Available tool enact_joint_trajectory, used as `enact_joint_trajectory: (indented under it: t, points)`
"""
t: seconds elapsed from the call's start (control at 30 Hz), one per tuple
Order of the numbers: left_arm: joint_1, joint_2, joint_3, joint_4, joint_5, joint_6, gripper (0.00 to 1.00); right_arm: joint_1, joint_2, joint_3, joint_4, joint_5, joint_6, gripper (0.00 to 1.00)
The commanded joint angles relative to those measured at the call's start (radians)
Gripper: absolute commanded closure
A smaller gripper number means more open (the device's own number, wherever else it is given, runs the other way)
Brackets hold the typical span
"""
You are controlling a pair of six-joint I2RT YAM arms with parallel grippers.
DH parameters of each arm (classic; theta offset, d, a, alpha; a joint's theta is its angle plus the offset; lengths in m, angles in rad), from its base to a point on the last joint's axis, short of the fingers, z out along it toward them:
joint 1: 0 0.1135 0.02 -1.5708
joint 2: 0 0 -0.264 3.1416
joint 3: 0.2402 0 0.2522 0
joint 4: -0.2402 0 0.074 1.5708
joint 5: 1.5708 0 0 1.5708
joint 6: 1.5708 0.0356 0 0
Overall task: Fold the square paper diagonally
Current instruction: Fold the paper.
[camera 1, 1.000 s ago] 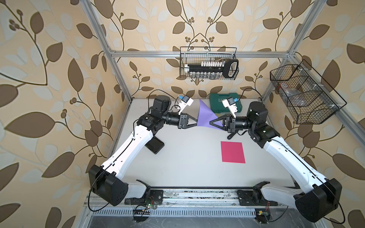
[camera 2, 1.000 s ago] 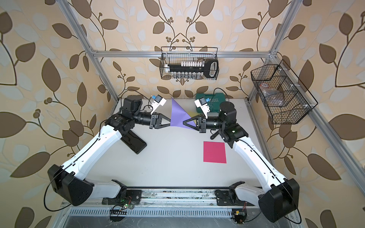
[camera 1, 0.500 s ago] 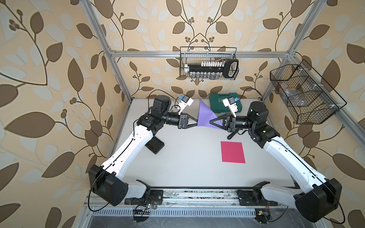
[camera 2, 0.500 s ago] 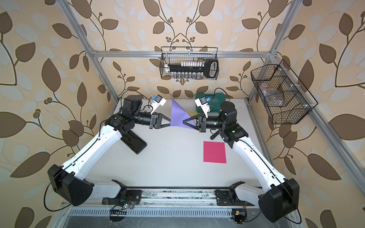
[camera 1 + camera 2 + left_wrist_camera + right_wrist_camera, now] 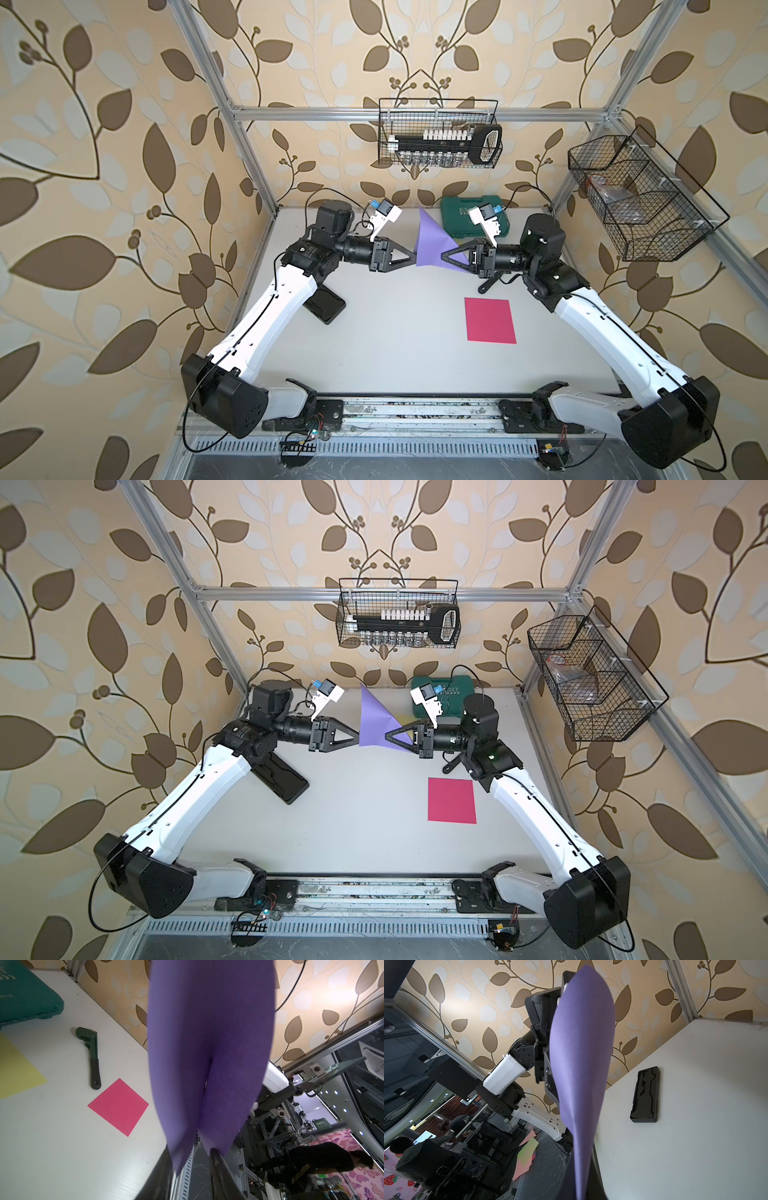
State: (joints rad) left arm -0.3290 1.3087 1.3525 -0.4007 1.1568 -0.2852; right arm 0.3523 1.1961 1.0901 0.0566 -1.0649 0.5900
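My right claw (image 5: 443, 254) is clamped tight on the purple paper (image 5: 430, 245), and that pinch carries the sheet in the air above the surface (image 5: 395, 332), toward its back edge. In both top views the paper stands up as a triangle between my two arms, its sharpest corner pointing at the back wall. My right wrist view shows the purple paper (image 5: 581, 1064) rising from the right claw (image 5: 581, 1188) as a curved, doubled sheet, with my other arm behind it.

My left claw (image 5: 414, 257) sits at the paper's opposite lower corner. In my left wrist view its fingers (image 5: 220, 1167) are parted, not wide, and the purple paper (image 5: 207, 1043) hangs down between them as two flaps that bulge apart. The flap tips do not line up; one reaches further into the left claw (image 5: 190, 1153) than the other. Whether either finger presses on a flap I cannot tell.

On the surface below, a pink paper (image 5: 490, 320) lies flat near my right arm, well apart from the purple one. A wrench (image 5: 91, 1059) lies between it and the green case (image 5: 457, 212) at the back. A yellow sheet (image 5: 16, 1068) lies beside the case. A black case (image 5: 326, 305) rests partly under my left arm
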Motion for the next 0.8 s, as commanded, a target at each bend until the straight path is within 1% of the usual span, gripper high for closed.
enact_joint_trajectory:
  t: [0.0,0.07,0.13,0.2,0.27,0.4,0.6,0.7,0.77]
  points:
    - [0.059,-0.049,0.02,-0.008,0.048,0.016,0.6,-0.002,-0.026,0.012,-0.034,0.01,-0.042,0.94]
    - [0.068,-0.056,0.017,-0.009,0.05,0.017,0.54,-0.001,-0.026,0.012,-0.047,0.011,-0.055,0.94]
    - [0.068,-0.072,0.006,0.009,0.055,0.019,0.43,0.0,-0.029,0.008,-0.042,0.008,-0.064,0.94]
    - [0.067,-0.094,-0.03,0.081,0.061,-0.013,0.32,0.003,-0.033,0.003,-0.032,0.003,-0.071,0.94]
    - [0.06,-0.101,-0.046,0.137,0.079,-0.046,0.27,0.008,-0.033,0.001,-0.021,-0.007,-0.07,0.95]
    - [-0.004,-0.09,-0.003,0.032,0.037,0.056,0.26,0.024,-0.029,0.007,-0.017,-0.004,-0.073,0.94]
    - [-0.049,-0.052,0.006,0.031,-0.005,0.04,0.26,0.048,-0.024,0.01,0.003,0.016,-0.075,0.95]
    - [-0.066,-0.042,0.009,0.042,0.0,0.03,0.3,0.056,-0.024,0.006,0.004,0.033,-0.086,0.95]
    - [-0.071,-0.045,0.008,0.053,0.003,0.027,0.36,0.06,-0.028,0.002,0.005,0.05,-0.096,0.95]
